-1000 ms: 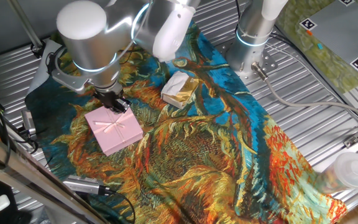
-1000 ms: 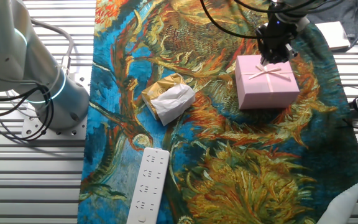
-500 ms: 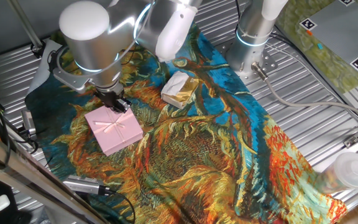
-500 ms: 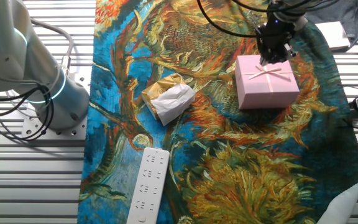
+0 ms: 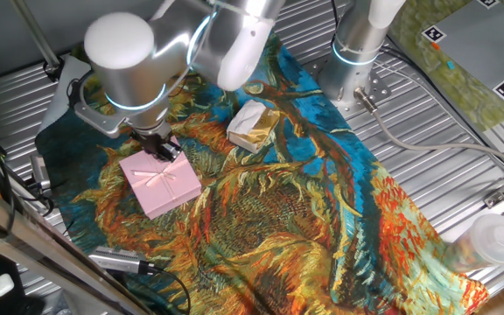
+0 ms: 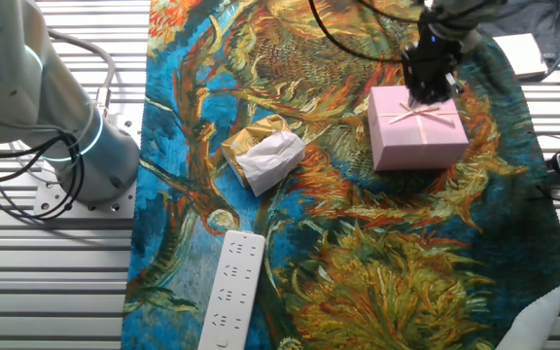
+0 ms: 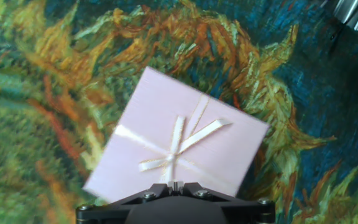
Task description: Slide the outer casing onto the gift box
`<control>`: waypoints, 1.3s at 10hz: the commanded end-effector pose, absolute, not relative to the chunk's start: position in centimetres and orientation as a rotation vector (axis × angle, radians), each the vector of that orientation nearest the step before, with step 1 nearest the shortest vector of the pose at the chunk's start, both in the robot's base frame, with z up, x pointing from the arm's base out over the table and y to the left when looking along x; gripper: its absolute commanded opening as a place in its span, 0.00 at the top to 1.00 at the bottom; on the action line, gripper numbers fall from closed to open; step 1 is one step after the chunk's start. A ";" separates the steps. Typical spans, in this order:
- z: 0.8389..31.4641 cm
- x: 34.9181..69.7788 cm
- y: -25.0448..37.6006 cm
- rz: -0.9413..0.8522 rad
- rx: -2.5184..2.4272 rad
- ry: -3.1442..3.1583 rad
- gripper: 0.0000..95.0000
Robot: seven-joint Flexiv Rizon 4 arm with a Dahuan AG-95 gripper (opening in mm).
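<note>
Outer casing: pale-pink square shell, ribbon bow on top, flat on the patterned cloth. It lies directly below and just ahead of the fingers.

Gift box: not separately visible; from these views the casing appears already seated over it, no rim distinguishable.

Gripper: at the casing's far edge, fingertips low against or just above that edge. The fingers are closed; the hand view shows their tips together at the black mount.

Step in hand, as judged: final seating or release. Keep any push square to the edge and level, clear of the bow, so the shell does not skew.

Room: open cloth on the side away from the fingers and to both flanks. Cream-and-gold wrapped lump well apart; white power strip farther still.
</note>
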State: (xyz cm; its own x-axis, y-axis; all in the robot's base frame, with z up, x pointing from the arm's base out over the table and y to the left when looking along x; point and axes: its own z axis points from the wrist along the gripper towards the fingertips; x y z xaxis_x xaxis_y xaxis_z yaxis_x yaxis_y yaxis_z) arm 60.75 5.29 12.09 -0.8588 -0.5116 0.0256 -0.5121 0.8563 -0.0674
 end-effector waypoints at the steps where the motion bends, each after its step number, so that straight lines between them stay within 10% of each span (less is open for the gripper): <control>1: 12.0 61.7 4.3 0.112 0.865 -3.005 1.00; 13: 10.2 63.6 0.6 0.107 0.968 -3.007 1.00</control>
State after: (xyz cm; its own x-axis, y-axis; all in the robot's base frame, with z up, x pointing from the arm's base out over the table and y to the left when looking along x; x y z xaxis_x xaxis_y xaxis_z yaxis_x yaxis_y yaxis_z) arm 63.48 0.53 10.15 -0.8120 -0.5837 0.0025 -0.5824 0.8099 -0.0704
